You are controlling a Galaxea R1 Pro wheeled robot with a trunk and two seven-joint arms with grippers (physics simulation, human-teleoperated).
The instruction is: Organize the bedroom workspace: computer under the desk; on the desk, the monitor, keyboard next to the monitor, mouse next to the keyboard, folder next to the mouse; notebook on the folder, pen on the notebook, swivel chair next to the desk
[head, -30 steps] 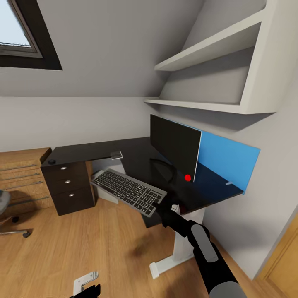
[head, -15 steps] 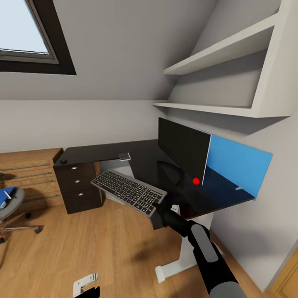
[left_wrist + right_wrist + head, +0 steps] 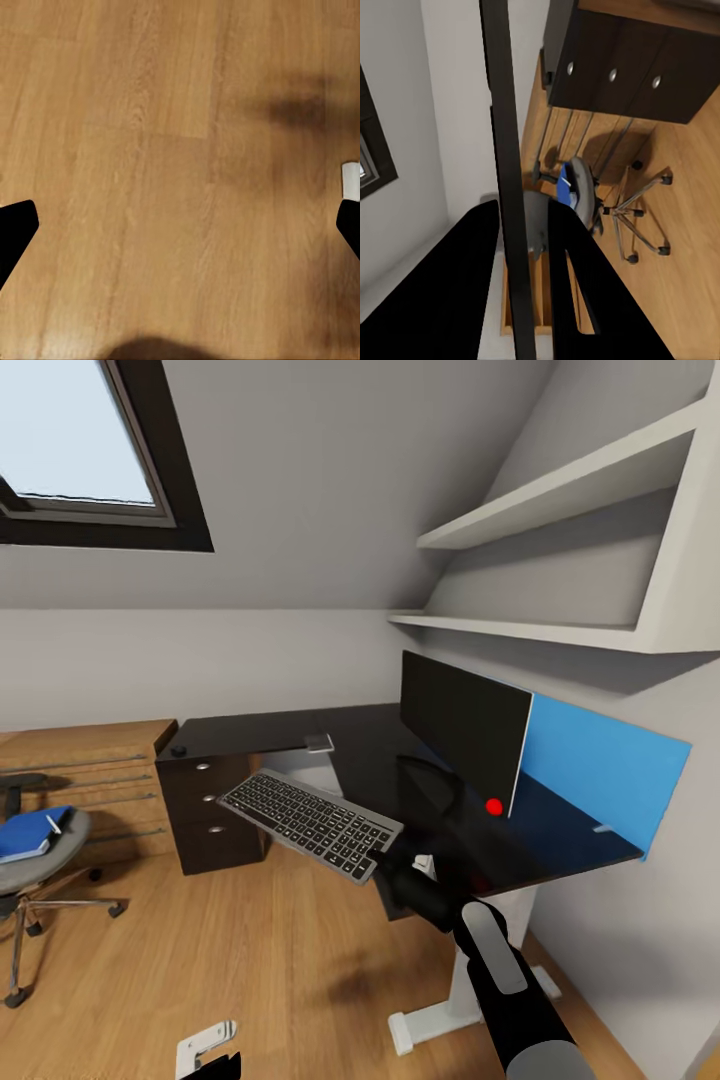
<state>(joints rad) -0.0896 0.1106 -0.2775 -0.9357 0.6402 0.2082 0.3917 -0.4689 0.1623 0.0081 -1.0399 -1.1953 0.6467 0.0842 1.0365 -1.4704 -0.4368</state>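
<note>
1. No brand, label or readable writing is showing on any object.
2. At the left of the head view, the swivel chair [image 3: 35, 860] is standing on the wooden floor [image 3: 250, 960], carrying the folder [image 3: 30, 835] with the pen [image 3: 53, 823] on it.
3. The left gripper [image 3: 180, 225] is hanging over bare floor, its fingers [image 3: 15, 232] spread wide apart, holding nothing.
4. The right gripper [image 3: 390, 860] is clamping the near edge of the keyboard [image 3: 310, 825], holding it in the air in front of the desk [image 3: 350, 745]; the right wrist view is showing the keyboard edge-on between the fingers [image 3: 450, 300].
5. The monitor [image 3: 465, 732] is standing on the desk.
</note>
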